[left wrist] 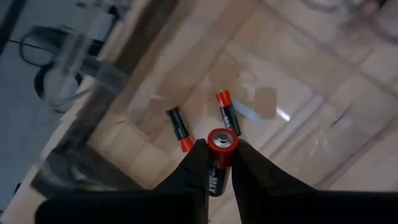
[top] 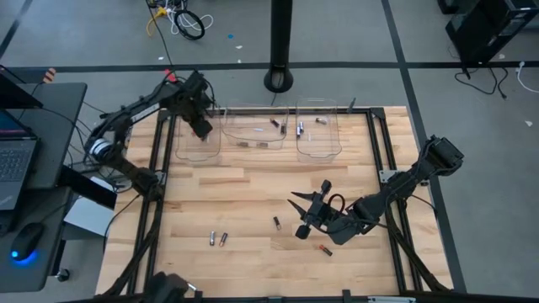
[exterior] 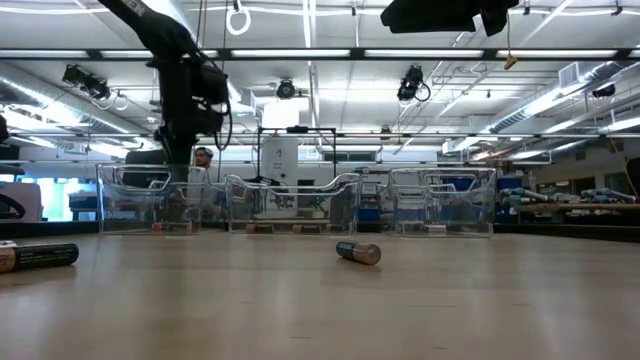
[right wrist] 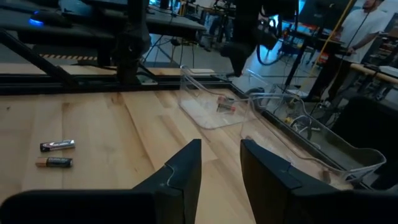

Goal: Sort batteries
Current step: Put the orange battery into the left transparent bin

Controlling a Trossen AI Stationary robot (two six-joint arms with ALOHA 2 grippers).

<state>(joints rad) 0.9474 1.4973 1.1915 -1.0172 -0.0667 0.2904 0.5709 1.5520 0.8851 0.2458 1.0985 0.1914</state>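
Over the left bin (top: 199, 139), the left gripper (left wrist: 216, 163) has its jaws pinching a battery (left wrist: 220, 149) lengthwise above two others; the right gripper (right wrist: 221, 163) stands with jaws spread, empty.

Two dark, jointed arms trailing black cables, each end effector (left wrist: 214, 171) bearing two smooth, tapered black fingers (right wrist: 180, 171).

You are looking across a wooden worktop (top: 253, 194) standing on grey floor (top: 354, 34), with ceiling strip lights (exterior: 300, 52) glowing and a laptop (top: 13, 160) sitting alongside.
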